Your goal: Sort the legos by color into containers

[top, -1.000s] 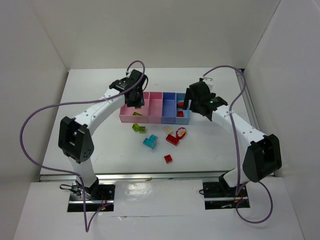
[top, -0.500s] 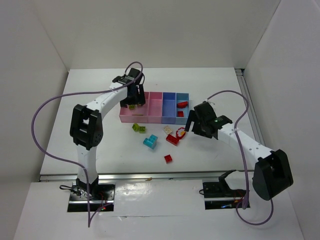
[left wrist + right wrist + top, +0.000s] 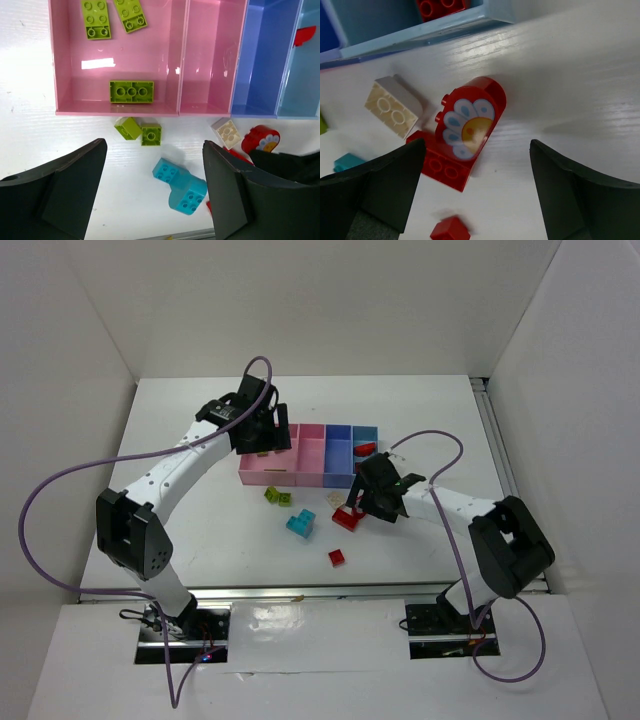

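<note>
The right pincer [image 3: 476,150] hung wide and empty, low over the bench [image 3: 580,100]. Its fingers straddled the daisy brick [image 3: 470,125], a red arched piece lying picture-up and touching a flat red brick [image 3: 442,167] on the wrist side. Just outside one finger lay a cream brick [image 3: 392,107], and nearer the wrist a small red brick [image 3: 450,230]. Beyond the fingertips stood the light blue bin [image 3: 420,27], with red bricks [image 3: 440,6] already in it.

The step in hand, as I judged it, was gathering red for that bin. The next move called for a straight drop onto the daisy brick and a close across its sides. The flat one must not be dragged along. Then came a short carry forward over the bin's wall.

The left pincer [image 3: 154,145] also stood wide, holding nothing, well above the bench. Ahead of its fingertips was the pink bin [image 3: 65,60] with three lime bricks [image 3: 131,91] inside. A lime pair [image 3: 151,134] lay on the bench just outside that bin's near wall, between the fingers and close together. A cyan brick [image 3: 182,185] lay nearer the wrist. That pair looked to be its next job: come down, take one at a time, and lift it over the wall.
</note>
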